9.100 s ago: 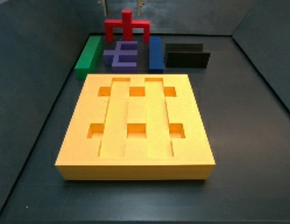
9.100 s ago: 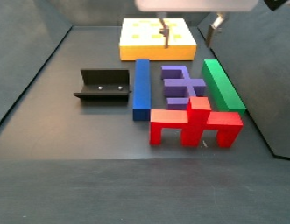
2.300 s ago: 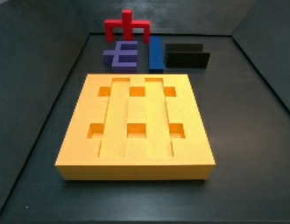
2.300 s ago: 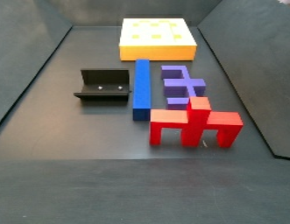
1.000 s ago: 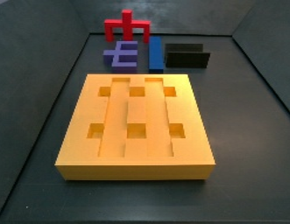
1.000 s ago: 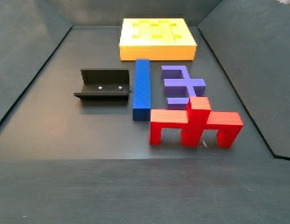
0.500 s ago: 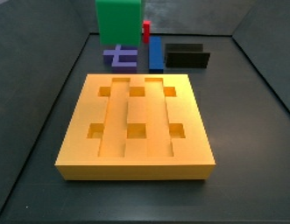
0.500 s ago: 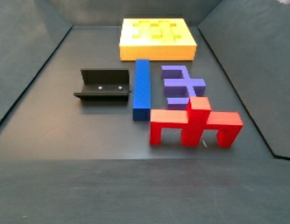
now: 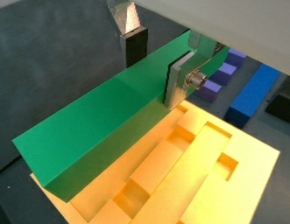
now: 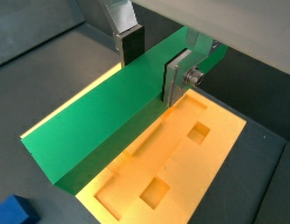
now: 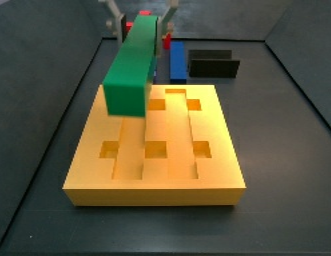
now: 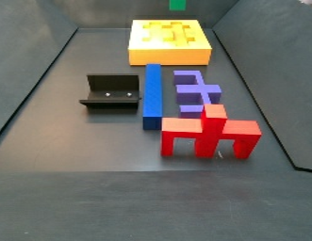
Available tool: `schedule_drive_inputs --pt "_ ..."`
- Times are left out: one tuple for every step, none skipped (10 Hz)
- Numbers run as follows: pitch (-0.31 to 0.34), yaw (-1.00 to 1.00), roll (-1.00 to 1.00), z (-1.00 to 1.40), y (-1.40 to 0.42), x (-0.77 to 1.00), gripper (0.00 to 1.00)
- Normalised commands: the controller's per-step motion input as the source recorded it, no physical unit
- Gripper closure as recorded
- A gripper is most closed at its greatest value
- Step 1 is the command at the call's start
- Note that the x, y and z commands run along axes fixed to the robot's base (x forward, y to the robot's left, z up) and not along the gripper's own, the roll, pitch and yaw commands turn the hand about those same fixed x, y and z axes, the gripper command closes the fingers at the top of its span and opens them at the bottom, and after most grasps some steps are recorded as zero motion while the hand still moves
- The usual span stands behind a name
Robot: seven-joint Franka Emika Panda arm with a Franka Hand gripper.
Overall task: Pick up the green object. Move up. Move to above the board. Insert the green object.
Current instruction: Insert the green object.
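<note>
My gripper is shut on the green object, a long plain green bar held across its narrow sides; both wrist views show this. The bar hangs in the air above the board, a thick orange-yellow slab with grooves and square holes. In a side view the bar runs lengthwise over the far left part of the board, with the gripper at the top edge. In a side view only a sliver of green shows above the board.
Beyond the board lie a blue bar, a purple E-shaped block and a red piece. The fixture stands beside the blue bar. Dark walls close in the floor on both sides.
The green bar has come down and forward in the gripper, from high at the back to lengthwise over the board. One second ago it was out of view.
</note>
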Motion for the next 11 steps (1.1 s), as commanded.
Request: schedule_drive_inputs --pt "-0.060 0.00 0.21 -0.79 -0.10 -0.21 1.00" --pt "-0.096 0.00 0.08 -0.77 0.00 -0.19 1.00" --pt "-0.120 0.00 0.00 -0.63 0.00 -0.13 1.00" --pt "-0.130 0.12 -0.03 -0.63 0.00 -0.02 1.00" --pt "-0.121 0.13 -0.06 -0.55 0.00 0.00 1.00" --pt "-0.124 0.08 0.00 -0.47 0.00 0.00 1.00" --pt "-0.041 0.03 0.11 -0.35 -0.08 0.00 1.00" --pt "-0.030 0.08 0.14 -0.30 -0.07 0.00 1.00" --pt "-0.024 0.10 0.14 -0.27 -0.05 0.00 1.00" --pt "-0.019 0.10 0.12 -0.27 -0.01 0.00 1.00" --pt "-0.023 0.18 0.15 -0.23 -0.03 0.00 1.00"
